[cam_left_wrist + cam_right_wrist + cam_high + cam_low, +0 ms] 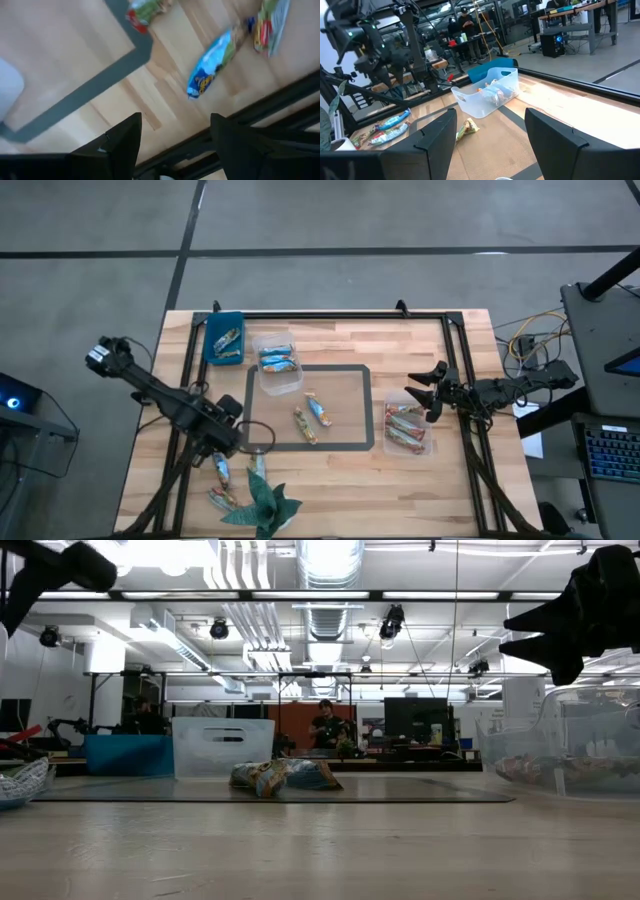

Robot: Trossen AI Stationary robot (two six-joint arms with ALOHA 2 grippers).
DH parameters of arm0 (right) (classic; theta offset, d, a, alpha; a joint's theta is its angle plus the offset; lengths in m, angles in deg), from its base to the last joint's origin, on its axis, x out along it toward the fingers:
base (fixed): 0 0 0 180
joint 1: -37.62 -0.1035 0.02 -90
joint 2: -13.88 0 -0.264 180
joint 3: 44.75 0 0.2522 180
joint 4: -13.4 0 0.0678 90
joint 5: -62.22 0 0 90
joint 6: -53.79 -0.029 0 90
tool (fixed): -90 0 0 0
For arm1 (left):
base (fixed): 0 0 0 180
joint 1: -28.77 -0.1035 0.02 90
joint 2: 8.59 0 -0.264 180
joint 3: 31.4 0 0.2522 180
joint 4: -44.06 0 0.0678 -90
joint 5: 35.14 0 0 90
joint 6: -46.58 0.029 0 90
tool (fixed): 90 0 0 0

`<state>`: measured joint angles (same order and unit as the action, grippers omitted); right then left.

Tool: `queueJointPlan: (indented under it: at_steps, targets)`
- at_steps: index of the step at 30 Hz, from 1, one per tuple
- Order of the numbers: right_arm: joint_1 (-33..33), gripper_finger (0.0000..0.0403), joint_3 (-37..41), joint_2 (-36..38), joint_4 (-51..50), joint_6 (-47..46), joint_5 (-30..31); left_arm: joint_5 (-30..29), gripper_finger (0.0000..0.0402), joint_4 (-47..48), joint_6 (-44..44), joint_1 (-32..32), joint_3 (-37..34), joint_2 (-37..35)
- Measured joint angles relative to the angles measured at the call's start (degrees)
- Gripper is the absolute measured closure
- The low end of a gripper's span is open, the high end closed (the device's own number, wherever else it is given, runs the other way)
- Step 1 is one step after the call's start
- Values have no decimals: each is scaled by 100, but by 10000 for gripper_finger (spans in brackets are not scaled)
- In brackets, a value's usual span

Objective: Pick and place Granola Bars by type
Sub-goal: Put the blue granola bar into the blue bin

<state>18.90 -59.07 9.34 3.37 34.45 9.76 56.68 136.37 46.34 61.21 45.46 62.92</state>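
The left pincer hangs over the bench near its left front corner, fingers parted and holding nothing. The right pincer hovers by the right edge beside a clear tub of brown-wrapped bars, likewise parted and empty.

The Granola Bars are spread about: two loose ones inside the grey outline at mid-bench, a blue-wrapped bar and two others close by near the left front corner, and more in a second clear tub and a blue tub toward the far edge.

The likely trouble is the trio near the left corner — they lie close together and next to a green potted plant, so a descent slightly off could catch two wrappers, or snag the plant. The shiny wrappers may also slide out from under closing fingers. A mixed colour read — blue against brown — would land a bar in the wrong tub.
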Motion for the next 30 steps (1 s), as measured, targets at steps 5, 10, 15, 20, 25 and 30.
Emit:
queueJointPlan:
  at_steps: [5, 10, 15, 20, 25, 30]
  targets:
    - [0, 179, 0, 0, 0, 0, 0, -2, 184, -489, 340, 125, -649, -139]
    - [0, 179, 0, -2, 0, 1, 1, 0, 184, -821, 518, 139, -1167, -246]
    - [0, 179, 0, -4, 0, 0, 2, 286, 184, -1121, 433, 149, -1564, -318]
    - [0, 179, 0, -4, 0, 0, 2, 549, 184, -1725, 293, 198, -1807, -350]
    - [0, 179, 0, -4, 0, 0, 2, 1020, 184, -2320, 14, 320, -2031, -352]
    - [0, 179, 0, -2, 0, 0, 2, 1169, 184, -2501, -97, 442, -2158, -350]
